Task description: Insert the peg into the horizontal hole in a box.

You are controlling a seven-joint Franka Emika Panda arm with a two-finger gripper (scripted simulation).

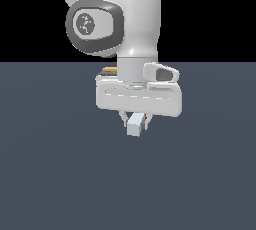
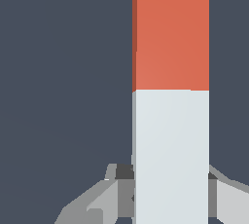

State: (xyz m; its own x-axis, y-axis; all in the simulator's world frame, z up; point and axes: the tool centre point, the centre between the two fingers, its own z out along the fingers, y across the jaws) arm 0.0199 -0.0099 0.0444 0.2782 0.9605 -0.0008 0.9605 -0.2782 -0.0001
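Note:
My gripper (image 1: 135, 120) hangs above the dark floor and is shut on the peg (image 1: 134, 126). In the exterior view the peg's pale grey-white end faces the camera, and a bit of orange shows beside a finger. In the wrist view the peg (image 2: 170, 96) runs straight out from between the fingers (image 2: 114, 196), pale half near the gripper (image 2: 170, 196), orange half beyond. A thin tan-orange sliver (image 1: 109, 68) shows behind the hand at the exterior view's left; it may be the box. The hole is hidden.
The flat dark grey-blue floor (image 1: 60, 174) fills the lower part of the exterior view. The arm's white wrist and link (image 1: 135, 19) rise above the gripper.

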